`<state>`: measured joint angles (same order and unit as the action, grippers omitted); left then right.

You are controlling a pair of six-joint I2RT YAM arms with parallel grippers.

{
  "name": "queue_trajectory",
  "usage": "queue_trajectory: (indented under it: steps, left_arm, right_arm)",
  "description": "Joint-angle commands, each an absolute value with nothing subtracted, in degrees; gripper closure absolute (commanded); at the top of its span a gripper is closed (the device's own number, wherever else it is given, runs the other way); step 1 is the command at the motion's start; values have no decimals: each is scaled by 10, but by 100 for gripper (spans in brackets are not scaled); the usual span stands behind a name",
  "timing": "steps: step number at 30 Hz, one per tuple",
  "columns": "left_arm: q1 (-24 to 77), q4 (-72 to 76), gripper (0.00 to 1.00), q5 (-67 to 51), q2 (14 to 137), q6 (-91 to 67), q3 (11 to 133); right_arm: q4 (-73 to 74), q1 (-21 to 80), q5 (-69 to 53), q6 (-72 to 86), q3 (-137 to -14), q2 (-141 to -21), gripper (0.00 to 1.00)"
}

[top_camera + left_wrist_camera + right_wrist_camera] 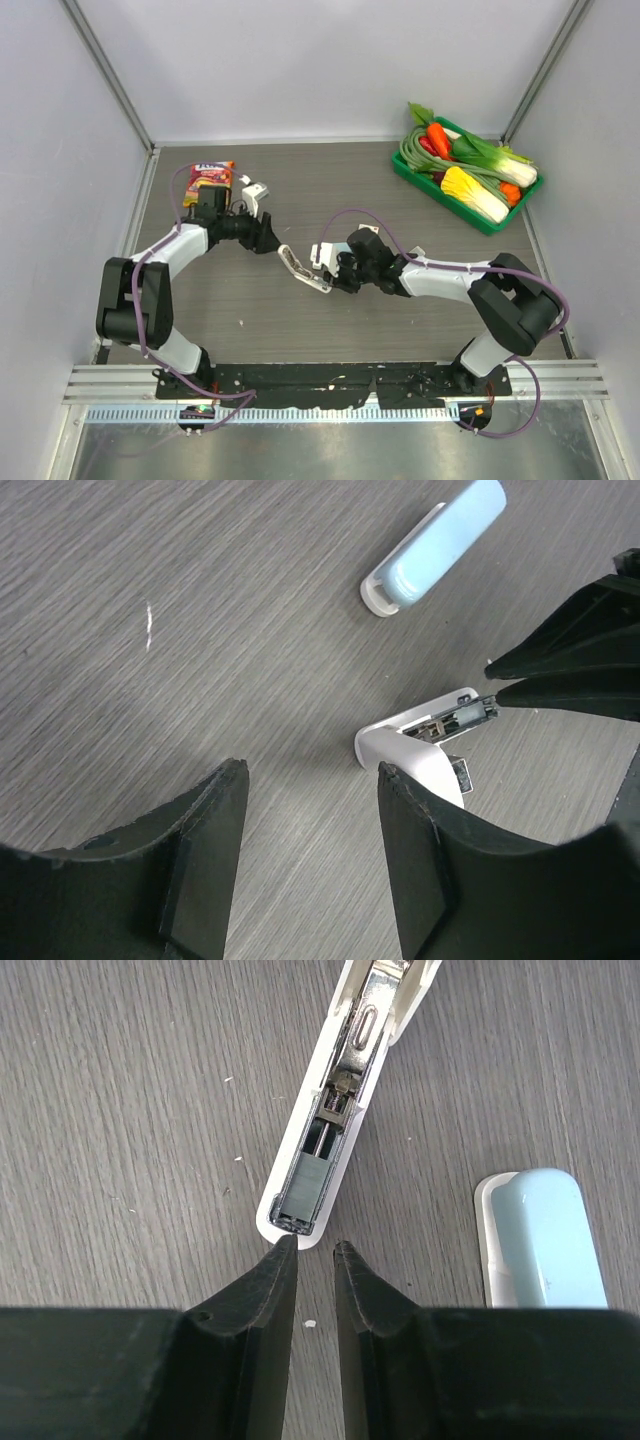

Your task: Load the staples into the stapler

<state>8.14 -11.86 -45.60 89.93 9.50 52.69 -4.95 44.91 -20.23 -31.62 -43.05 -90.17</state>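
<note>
The white plastic stapler (325, 1150), opened at an angle, is laid lengthwise on the wood-grain bench (120, 1110), its metal channel exposed. Its near tip points at the nearly closed, empty right end effector (316, 1250). The left end effector (312, 780) is half open, empty.

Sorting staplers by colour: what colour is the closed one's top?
Pale blue top on the closed stapler, clearest in the left wrist view.
</note>
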Motion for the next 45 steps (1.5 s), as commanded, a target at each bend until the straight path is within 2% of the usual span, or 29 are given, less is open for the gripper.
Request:
queue_trajectory:
  steps: [1,14,20,29,34,37,45]
  left_arm:
    - [91,-108,43,-486,892,103,545]
    - [133,-134,44,-479,897,109,545]
    - [138,-151,40,-445,919,101,563]
    - [122,-134,30,-413,922,98,592]
    - [72,-141,25,-437,891,92,608]
    - [47,-178,25,-464,868,126,607]
    - [29,-365,28,-539,841,363,609]
  right_arm:
    - [-80,449,-210,-309,-446,-912,74]
    - [-91,450,-211,-297,-441,-918,75]
    - [-85,450,-209,-302,-440,-918,73]
    - [-65,443,-206,-375,-442,-900,60]
    - [-13,397,-276,-438,-491,-920,55]
    - [-4,381,-315,-478,-518,-936,54]
    - [117,367,-426,-549,-622,-1015,53]
